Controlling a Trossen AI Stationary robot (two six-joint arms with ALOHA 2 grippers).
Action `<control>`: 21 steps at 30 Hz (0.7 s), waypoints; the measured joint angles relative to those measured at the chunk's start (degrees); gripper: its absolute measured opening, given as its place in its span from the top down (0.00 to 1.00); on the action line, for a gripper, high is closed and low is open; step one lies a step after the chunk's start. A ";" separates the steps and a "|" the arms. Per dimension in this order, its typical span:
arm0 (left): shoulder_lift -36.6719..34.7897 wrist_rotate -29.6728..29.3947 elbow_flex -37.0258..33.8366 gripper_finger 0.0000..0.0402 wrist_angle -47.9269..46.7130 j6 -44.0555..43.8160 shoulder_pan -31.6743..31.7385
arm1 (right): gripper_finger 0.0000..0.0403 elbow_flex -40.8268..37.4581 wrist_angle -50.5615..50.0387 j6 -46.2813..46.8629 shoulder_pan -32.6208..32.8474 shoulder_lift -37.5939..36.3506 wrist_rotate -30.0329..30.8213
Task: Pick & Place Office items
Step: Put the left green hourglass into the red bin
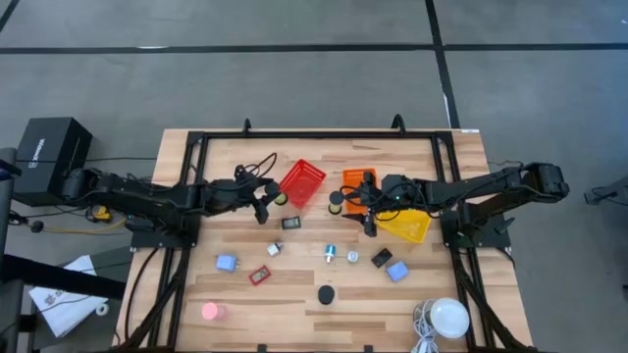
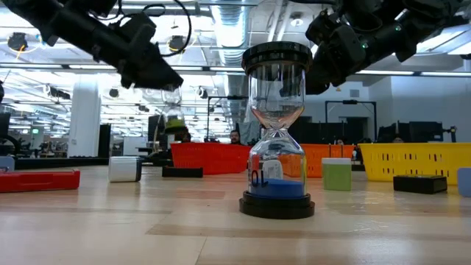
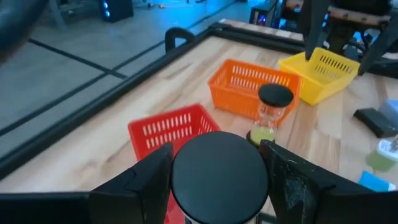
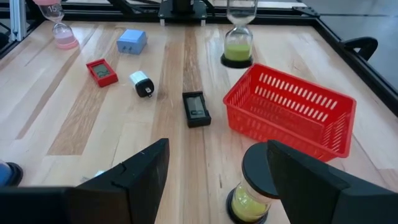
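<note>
Left gripper: fingers clamped on the black round cap of a green sand timer, held upright just beside the red basket on that basket's left in the high view. Whether the timer's base touches the table cannot be told.

Right gripper: fingers spread wide apart and holding nothing, well above the table by the orange basket. Just ahead of the gap between them stands a yellow sand timer with a black cap, upright, between the red basket and the orange basket. The yellow basket lies under the right arm.

Nearer the table's front edge, well apart from both grippers:
- a black rectangle
- a red-framed piece
- a blue block
- a pink sand timer
- a blue sand timer, upright at the front centre

A white round lamp sits at the front right corner.
</note>
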 joint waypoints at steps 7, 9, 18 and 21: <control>1.80 -1.04 1.50 0.45 2.71 2.42 1.71 | 0.36 0.00 0.02 0.69 0.00 0.00 0.00; 2.83 -0.76 1.48 0.47 4.93 1.32 3.47 | 0.36 0.00 0.17 0.69 0.03 0.00 0.00; 12.14 7.91 1.48 0.43 16.96 1.05 11.87 | 0.36 0.00 0.37 0.69 0.15 0.00 0.00; 16.45 8.31 1.65 0.46 21.47 1.07 13.83 | 0.36 0.00 0.39 0.69 0.15 0.00 -0.01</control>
